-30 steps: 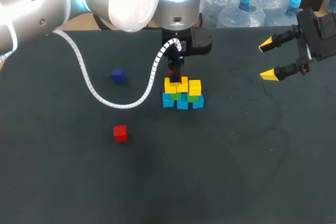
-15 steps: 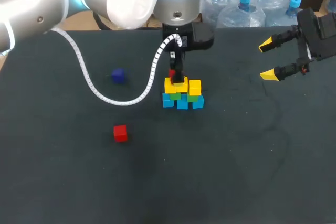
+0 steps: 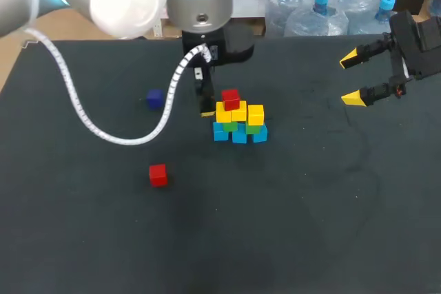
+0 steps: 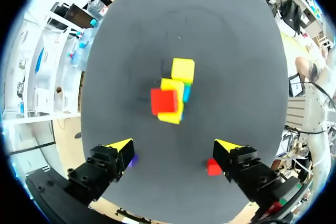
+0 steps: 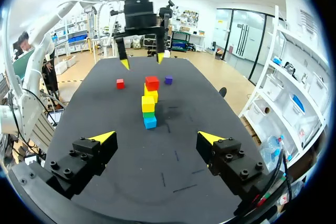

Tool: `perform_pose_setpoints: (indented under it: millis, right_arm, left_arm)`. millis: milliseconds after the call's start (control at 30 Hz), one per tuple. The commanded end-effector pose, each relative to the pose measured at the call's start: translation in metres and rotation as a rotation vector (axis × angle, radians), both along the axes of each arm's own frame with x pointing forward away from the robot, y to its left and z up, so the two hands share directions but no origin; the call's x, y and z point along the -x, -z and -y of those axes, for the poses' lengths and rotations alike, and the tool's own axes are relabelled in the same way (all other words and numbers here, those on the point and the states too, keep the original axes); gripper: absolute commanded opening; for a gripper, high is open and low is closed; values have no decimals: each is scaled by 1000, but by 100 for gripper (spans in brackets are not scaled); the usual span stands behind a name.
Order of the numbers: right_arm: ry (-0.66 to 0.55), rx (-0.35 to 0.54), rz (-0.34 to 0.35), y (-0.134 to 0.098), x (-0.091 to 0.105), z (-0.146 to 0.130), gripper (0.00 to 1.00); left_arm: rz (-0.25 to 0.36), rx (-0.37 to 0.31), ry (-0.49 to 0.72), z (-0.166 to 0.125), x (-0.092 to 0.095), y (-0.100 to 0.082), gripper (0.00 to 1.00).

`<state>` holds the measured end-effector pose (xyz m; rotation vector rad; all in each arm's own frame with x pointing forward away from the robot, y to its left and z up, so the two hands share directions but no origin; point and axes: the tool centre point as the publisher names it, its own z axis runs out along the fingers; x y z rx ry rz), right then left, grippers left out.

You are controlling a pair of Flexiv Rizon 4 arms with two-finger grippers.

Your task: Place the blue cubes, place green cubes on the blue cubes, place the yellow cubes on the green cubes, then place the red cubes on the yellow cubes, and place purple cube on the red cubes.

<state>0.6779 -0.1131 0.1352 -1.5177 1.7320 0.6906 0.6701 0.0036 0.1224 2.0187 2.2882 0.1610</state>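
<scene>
Cube stack (image 3: 239, 123) stood mid-table, one red cube (image 3: 231, 98) on top.
Blue cubes (image 3: 239, 136) formed the base on the dark table (image 3: 310, 204), green cubes (image 3: 229, 127) above them, yellow cubes (image 3: 255, 113) above those. Left gripper (image 4: 173, 145) hung just beside the stack at its 10 o'clock, fingers wide apart, holding nothing. A second red cube (image 3: 158, 175) lay well apart at 8 o'clock, the purple cube (image 3: 155, 99) farther out near 9 o'clock. Right gripper (image 3: 353, 78) hovered far off at 2 o'clock, fingers spread, empty.
</scene>
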Motion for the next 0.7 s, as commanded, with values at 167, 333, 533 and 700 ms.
perform_pose_setpoints:
  millis: [167,333,533,700]
  right_arm:
    - [-1,-1,1,1,-1,0,100]
    - [-1,-1,1,1,-1,0,100]
    - [-1,-1,1,1,-1,0,100]
    - [-1,-1,1,1,-1,0,100]
  left_arm:
    - [29,38,-51,-35,46,8,100]
    - [11,139,-117,-62,72,22,100]
    - [1,155,-155,-80,95,32,100]
    - [15,143,-121,-86,99,32,100]
